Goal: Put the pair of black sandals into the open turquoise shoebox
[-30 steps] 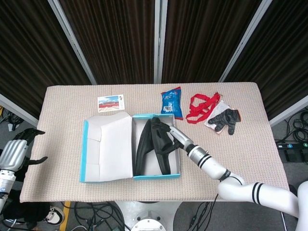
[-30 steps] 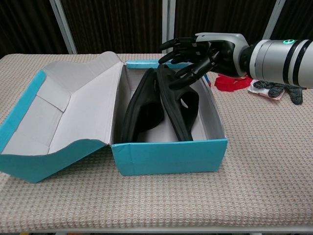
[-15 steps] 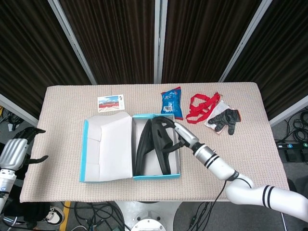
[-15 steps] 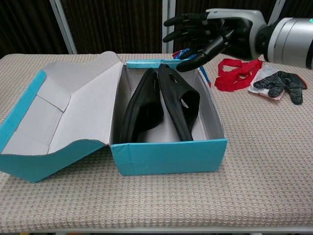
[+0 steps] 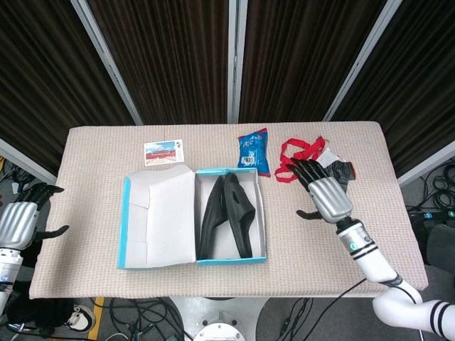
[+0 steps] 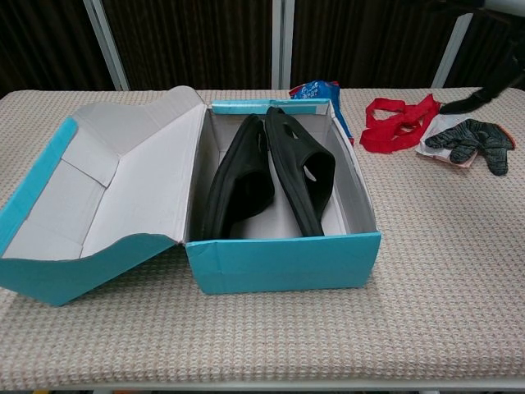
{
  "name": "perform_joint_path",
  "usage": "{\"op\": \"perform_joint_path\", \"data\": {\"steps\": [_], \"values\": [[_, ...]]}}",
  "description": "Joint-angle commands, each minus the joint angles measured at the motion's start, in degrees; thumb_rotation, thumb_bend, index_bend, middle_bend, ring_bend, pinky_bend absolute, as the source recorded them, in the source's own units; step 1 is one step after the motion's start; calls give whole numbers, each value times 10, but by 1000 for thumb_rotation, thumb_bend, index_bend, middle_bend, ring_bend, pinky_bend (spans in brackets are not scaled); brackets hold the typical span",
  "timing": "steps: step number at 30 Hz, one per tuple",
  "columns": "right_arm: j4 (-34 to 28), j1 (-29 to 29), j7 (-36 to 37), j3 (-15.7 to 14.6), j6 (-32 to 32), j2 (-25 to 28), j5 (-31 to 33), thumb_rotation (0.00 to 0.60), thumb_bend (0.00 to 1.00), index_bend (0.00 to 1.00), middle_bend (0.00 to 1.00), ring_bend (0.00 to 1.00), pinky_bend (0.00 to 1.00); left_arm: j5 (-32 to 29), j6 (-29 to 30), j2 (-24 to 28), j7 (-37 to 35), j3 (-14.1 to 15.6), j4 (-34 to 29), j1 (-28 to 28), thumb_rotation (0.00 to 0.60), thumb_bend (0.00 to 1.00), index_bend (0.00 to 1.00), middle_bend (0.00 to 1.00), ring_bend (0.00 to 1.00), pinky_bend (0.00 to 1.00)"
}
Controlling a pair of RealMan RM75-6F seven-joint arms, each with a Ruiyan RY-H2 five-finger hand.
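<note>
Both black sandals [image 5: 229,214] stand on edge inside the open turquoise shoebox [image 5: 252,260] | right hand [image 5: 325,193] empty, fingers spread, over counter [image 5: 99,153] | left hand [image 5: 20,222] empty, spread | risk: upright sandals could block the lid [image 5: 158,217]

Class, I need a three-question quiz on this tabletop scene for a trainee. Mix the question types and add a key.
1. True or false: both black sandals lie inside the turquoise shoebox.
2. Which is holding something?
A. the right robot hand
B. the left robot hand
C. neither
3. Fill in: the red strap lies between the blue snack packet and the black ____.

Key: 1 true; 2 C; 3 glove.
</note>
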Motion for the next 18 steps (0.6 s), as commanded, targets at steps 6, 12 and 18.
{"op": "perform_joint_path", "data": {"steps": [6,12,18], "values": [[33,-153,-161,-107,145,-4,6,600,26,4,0,0,0,10,20,-10,14,4,4,8,600,122,239,229,124,196],[59,-185,-148,-127,184,-12,-28,600,26,0,0,0,0,16,33,-15,32,8,-3,16,600,122,239,229,124,196],[65,-192,-128,-125,180,-10,-31,600,0,0,0,0,0,14,25,-16,39,10,-11,14,600,122,238,229,123,195]]}}
